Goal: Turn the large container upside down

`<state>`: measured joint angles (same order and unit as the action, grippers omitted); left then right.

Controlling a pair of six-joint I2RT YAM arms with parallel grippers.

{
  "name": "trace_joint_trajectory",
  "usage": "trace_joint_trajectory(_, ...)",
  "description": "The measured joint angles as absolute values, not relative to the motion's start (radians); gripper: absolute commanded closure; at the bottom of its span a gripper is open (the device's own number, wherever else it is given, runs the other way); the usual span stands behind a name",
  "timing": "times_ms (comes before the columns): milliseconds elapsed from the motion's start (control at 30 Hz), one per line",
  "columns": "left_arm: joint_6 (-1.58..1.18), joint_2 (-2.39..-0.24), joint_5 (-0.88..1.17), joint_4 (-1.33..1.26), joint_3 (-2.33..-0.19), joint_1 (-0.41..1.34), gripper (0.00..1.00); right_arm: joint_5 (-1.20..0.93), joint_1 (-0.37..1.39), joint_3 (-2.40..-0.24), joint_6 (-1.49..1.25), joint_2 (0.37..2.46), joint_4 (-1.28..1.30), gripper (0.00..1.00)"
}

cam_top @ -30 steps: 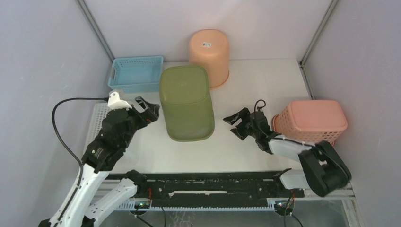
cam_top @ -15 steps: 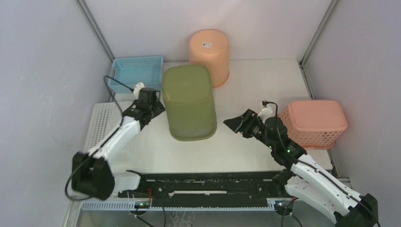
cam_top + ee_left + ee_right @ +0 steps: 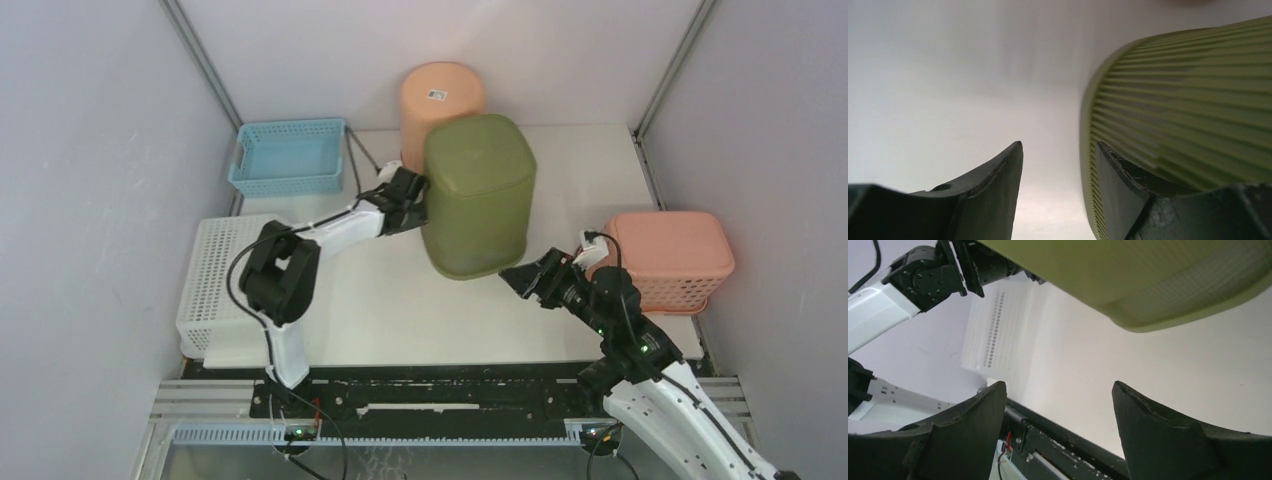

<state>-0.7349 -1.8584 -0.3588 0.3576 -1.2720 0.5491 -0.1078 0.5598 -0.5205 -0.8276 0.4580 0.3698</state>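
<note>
Left hand [image 3: 415,200] pushes large container [image 3: 475,180] wall, lifted off counter [image 3: 380,310]; right hand [image 3: 525,276] spread below. Nxt: roll it over, R steadying.

1. I see the large olive-green plastic container [image 3: 475,190] as matt; up close its wall is finely ribbed.
2. The peach round plastic bucket [image 3: 440,95] looks smooth and carries a small white sticker.
3. The light blue plastic basket [image 3: 288,155], pink plastic basket [image 3: 665,255] and white plastic tray [image 3: 215,285] are all perforated, lattice-like.
4. The white table top [image 3: 400,320] looks smooth and matt.
5. On the left gripper [image 3: 1059,145] and right gripper [image 3: 1058,384], I see black, dull, slightly rough plastic fingers.
</note>
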Motion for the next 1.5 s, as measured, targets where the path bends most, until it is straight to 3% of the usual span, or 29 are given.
trace_joint_trajectory(233, -0.745, -2.146, -0.315, 0.433, -1.767, 0.687, 0.38, -0.183, 0.392, -0.520, -0.781, 0.429, 0.468, 0.13)
trace_joint_trajectory(433, -0.762, -2.391, -0.242, 0.502, -2.240, 0.711, 0.33, -0.237, 0.349, -0.498, -0.765, 0.432, 0.482, 0.13)
trace_joint_trajectory(533, -0.760, -2.361, -0.230, 0.493, -2.197, 0.704, 0.29, -0.245, 0.346, -0.472, -0.764, 0.471, 0.459, 0.13)
trace_joint_trajectory(700, -0.752, -2.067, -0.234, 0.401, -1.724, 0.681, 0.24, -0.214, 0.341, -0.437, -0.772, 0.673, 0.327, 0.15)
trace_joint_trajectory(833, -0.736, -1.818, -0.244, 0.395, -1.501, 0.627, 0.17, -0.168, 0.340, -0.454, -0.786, 0.925, 0.174, 0.16)
trace_joint_trajectory(1100, -0.672, -1.594, -0.289, 0.366, -1.426, 0.437, 0.05, -0.009, 0.331, -0.613, -0.867, 1.315, -0.062, 0.13)
trace_joint_trajectory(1500, -0.608, -1.733, -0.358, 0.448, -1.462, 0.229, 0.03, 0.139, 0.152, -0.927, -0.951, 1.643, -0.138, 0.12)
